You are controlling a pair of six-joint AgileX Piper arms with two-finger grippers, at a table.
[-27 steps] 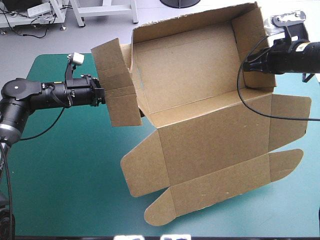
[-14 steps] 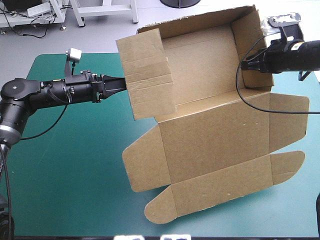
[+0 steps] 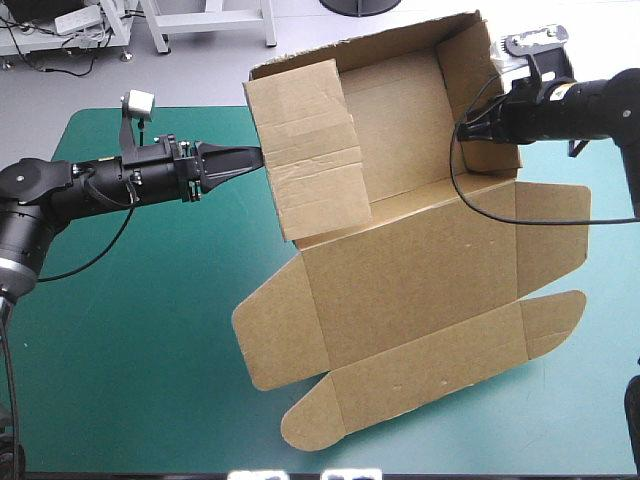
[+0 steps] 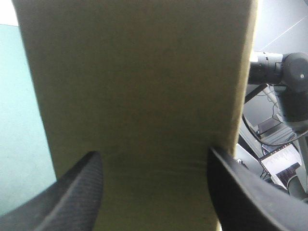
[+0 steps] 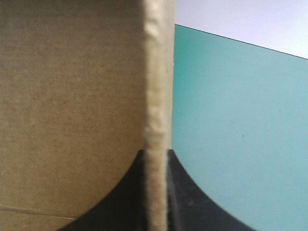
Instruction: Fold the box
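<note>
The brown box [image 3: 400, 260] lies at the table's middle and right, its far tray half raised and its lid with rounded tabs [image 3: 315, 420] flat toward the near edge. My left gripper [image 3: 250, 158] comes in from the left and is open, its fingers [image 4: 77, 192] apart against the outer face of the upright left wall flap [image 3: 305, 145]. That flap [image 4: 139, 96] fills the left wrist view. My right gripper [image 3: 468, 135] is shut on the box's right wall [image 3: 470, 80]. In the right wrist view the wall's pale cut edge [image 5: 156, 72] runs between the fingers of that gripper [image 5: 155, 153].
Bare teal-green cover [image 3: 130, 330] stretches over the near left of the table. The box's far wall [image 3: 360, 45] reaches past the table's far edge. A side flap [image 3: 555, 235] of the lid lies flat near the right edge.
The left flap, earlier splayed outward over my left gripper, has swung upright against the tray, and that gripper now touches its outer face. The whole box and my right gripper have shifted left.
</note>
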